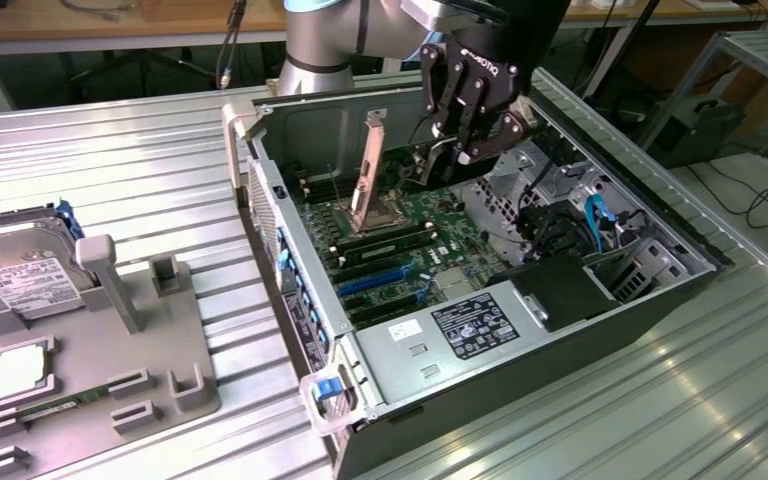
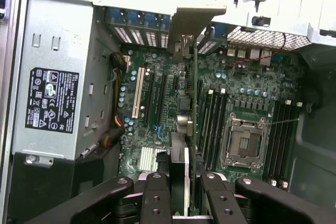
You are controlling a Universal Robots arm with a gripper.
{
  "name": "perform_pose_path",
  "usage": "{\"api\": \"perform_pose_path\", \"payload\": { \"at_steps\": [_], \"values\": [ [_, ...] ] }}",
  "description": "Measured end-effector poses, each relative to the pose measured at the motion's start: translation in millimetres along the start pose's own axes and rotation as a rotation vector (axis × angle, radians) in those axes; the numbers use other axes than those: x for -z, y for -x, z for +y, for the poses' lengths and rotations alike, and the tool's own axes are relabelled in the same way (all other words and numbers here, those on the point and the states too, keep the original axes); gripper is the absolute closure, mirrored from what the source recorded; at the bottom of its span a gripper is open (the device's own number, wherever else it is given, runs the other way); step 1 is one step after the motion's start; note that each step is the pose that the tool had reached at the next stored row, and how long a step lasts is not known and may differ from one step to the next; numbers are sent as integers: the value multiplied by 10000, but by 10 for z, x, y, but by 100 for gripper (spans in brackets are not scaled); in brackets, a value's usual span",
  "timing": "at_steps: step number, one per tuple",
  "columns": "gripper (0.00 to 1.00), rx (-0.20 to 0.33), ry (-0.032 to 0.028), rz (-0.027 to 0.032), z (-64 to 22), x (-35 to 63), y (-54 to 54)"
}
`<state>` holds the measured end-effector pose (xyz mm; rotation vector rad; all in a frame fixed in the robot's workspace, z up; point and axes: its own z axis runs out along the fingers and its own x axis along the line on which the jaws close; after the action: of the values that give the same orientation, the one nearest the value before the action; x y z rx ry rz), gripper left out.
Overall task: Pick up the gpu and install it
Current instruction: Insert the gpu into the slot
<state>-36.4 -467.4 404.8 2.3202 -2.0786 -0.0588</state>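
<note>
Claw (image 2: 182, 181) clamping gpu (image 2: 195, 103) edge-on between its fingers, above motherboard (image 2: 247, 93)

exterior high oblique, wrist close over motherboard (image 2: 252, 85)

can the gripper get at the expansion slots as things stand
likely yes: the case is open, no cables cross the slots, and the gripper, holding the gpu, hangs close above.

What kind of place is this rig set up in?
Likely a robotics lab or test bench for PC assembly: an open computer case on a ribbed metal table, a grey parts fixture with a hard drive beside it, and the gripper holding the gpu over the motherboard.
</note>
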Motion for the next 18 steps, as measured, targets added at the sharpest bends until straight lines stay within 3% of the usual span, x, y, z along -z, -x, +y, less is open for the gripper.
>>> {"api": "perform_pose_path", "payload": {
  "at_steps": [9, 18],
  "values": [
    [73, -1450, -15, -63, -2, -37, 0],
    [73, -1530, -16, -69, -2, -50, 0]
  ]
}}
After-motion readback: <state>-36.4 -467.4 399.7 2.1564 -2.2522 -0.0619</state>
